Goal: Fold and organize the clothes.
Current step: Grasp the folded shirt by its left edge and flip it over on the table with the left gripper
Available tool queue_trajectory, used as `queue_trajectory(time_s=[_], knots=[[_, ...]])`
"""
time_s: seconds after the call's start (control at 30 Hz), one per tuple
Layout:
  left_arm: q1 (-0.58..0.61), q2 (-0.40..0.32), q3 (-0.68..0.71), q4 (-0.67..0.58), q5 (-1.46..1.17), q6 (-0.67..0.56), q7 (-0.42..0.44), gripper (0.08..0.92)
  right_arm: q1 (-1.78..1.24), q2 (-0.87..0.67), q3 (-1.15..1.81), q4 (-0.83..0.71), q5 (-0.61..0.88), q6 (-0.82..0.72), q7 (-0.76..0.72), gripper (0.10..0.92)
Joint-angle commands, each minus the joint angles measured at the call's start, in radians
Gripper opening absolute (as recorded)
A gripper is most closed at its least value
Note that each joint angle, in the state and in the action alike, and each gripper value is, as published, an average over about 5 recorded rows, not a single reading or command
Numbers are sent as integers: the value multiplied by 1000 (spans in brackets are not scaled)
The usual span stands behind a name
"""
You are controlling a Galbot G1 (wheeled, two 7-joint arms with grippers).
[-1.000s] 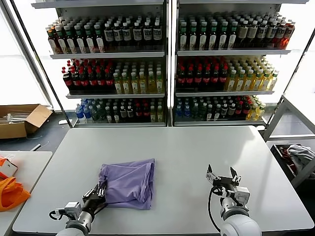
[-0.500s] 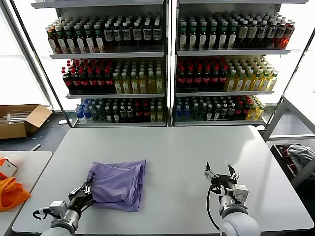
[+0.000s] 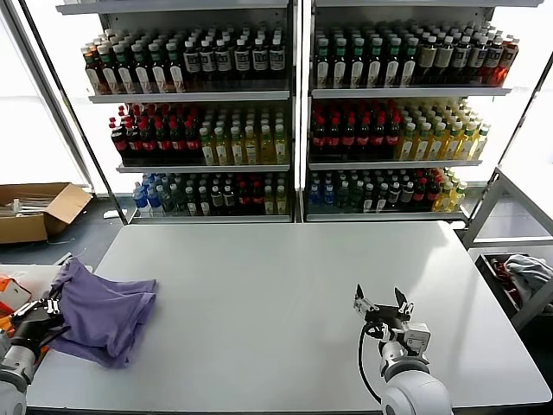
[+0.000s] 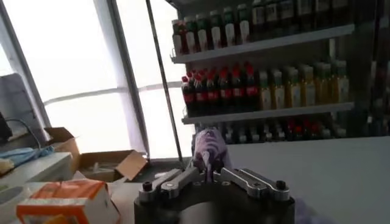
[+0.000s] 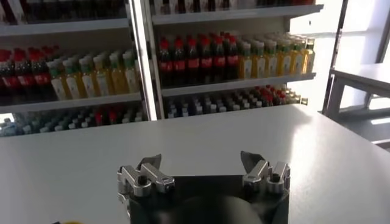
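Left claw clamped tight on the near-left edge of the lavender T-shirt, way out at the left edge of the tabletop. From the left wrist camera, a bunched purple wad of the shirt pinched right between the closed fingers. Shirt itself rumpled and roughly folded, hanging from the left claw over the tabletop's front-left corner, its left side right at the table edge and maybe slightly over it, hard to call. Just past that edge, a lower side table with an orange fabric item peeking out beside the left claw, so pretty cramped on that side. Orange-topped box also close by in the left wrist camera.

Right claw spread wide, holding nothing, hovering low over the front-right part of the tabletop, well apart from the shirt. Both fingertips clear of the surface in the right wrist camera, bare white top all around them.

Loads of open room: whole middle and back of the tabletop bare, right side too. Back edge facing tall drink shelves packed with bottles, a gap of floor between. Cardboard box on the floor off the back-left. Metal frame rack off the right edge, with a bin of pale cloth under it.
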Motion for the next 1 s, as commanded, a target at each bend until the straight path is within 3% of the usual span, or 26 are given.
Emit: queue_trajectory(time_s=[0.03,0.33,0.43,0.5,0.67,1.0], knots=[[-7,-8,122,-159,62,7,4,113,-9,0,26,5,0,-3,0,823],[-74,-219,729,-322,94,128,-111,113,-87,15,102,21,-26,0,-4,823],[-111,-283,919,-276,157,165,-140,113,-115,33,121,19,-47,4,-5,823],[-147,-332,1012,-178,248,154,-133,113,-136,51,132,18,-65,9,-7,823],[-278,-398,1076,40,324,150,-139,113,-192,88,151,40,-102,17,-16,823],[-399,-392,1070,70,197,145,-152,113,-209,82,164,49,-121,14,-21,823]])
